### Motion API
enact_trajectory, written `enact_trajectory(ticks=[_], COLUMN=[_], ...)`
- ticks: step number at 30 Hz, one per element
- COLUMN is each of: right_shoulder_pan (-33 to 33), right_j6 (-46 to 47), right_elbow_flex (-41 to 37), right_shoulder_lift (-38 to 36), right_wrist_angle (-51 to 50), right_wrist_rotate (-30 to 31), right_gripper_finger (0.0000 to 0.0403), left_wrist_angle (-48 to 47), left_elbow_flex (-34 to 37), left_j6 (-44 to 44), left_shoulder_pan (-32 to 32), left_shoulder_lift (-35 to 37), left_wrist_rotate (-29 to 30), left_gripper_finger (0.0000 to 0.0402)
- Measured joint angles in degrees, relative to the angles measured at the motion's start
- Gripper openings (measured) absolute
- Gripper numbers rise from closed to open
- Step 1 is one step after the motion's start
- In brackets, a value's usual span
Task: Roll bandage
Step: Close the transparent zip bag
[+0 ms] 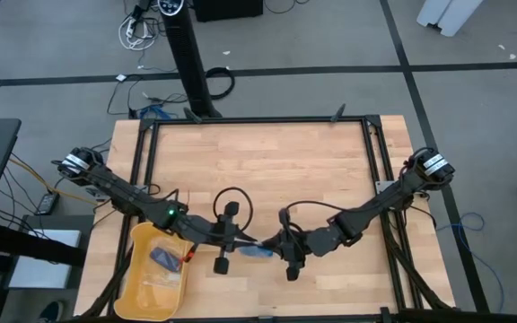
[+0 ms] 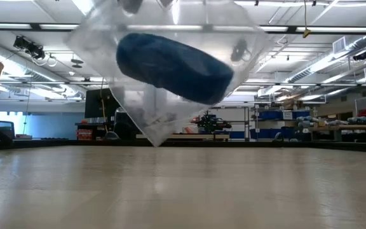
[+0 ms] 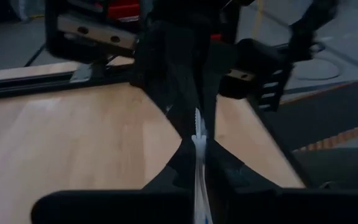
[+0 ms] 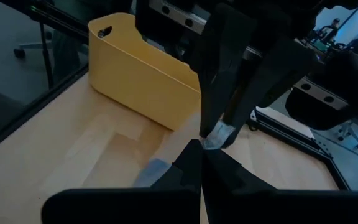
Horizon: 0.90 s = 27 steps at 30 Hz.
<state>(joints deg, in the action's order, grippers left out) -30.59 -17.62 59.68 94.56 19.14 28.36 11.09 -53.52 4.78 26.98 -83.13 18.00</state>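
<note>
While both grippers' fingers are clamping the clear plastic bag [image 2: 170, 70] beside the yellow bin [image 1: 155, 274], still awaiting unpacking, rolling: the blue bandage [image 2: 173, 67].

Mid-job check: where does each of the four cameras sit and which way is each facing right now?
High: overhead, straight down on the table; both arms, yellow bin.
Low: table height, looking level into the room; clear bag holding the blue bandage hangs close.
Left wrist: past the left end effector pinching the bag edge; right arm opposite.
Right wrist: past the right end effector toward the bin.
Shared: both wrist views show the bag held between both end effectors.
</note>
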Motion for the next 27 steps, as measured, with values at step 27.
enact_trajectory(ticks=[27], right_shoulder_pan=[0.5], right_j6=[20.9], right_elbow_flex=[1.6], right_shoulder_lift=[-1.0], right_wrist_angle=[-7.2], right_wrist_rotate=[1.2], right_gripper_finger=[0.0094], left_wrist_angle=[-7.4], left_elbow_flex=[0.2], left_j6=[0.0], left_shoulder_pan=[2.2], left_shoulder_lift=[-0.1], left_wrist_rotate=[6.7], left_gripper_finger=[0.0019])
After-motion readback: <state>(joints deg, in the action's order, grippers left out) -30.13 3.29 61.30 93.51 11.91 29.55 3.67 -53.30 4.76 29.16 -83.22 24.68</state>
